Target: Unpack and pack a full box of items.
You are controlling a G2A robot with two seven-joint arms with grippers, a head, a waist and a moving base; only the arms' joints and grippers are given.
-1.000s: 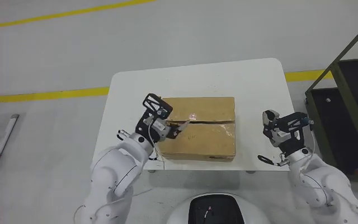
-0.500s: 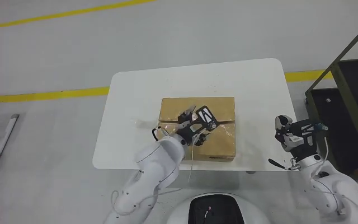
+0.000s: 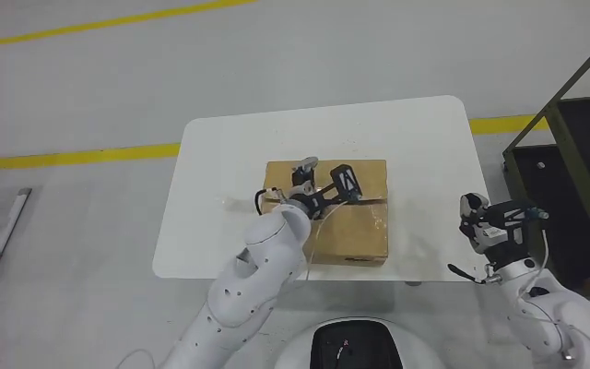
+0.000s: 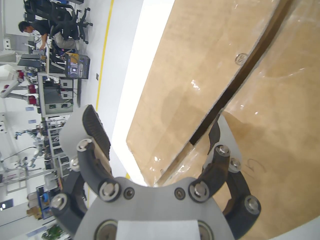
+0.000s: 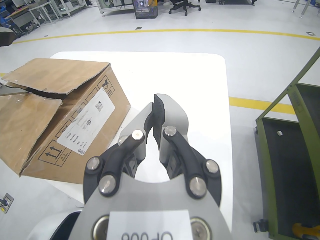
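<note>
I see the brown cardboard box (image 3: 361,235) in the middle of the white rounded table (image 3: 221,157); my left gripper (image 4: 155,118) is spread wide over its top, one fingertip at the flap seam; my right gripper (image 5: 156,112) is pinched together, well apart from the box

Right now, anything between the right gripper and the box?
Only bare white table lies between the right gripper and the box. The right wrist view shows that stretch.
</note>
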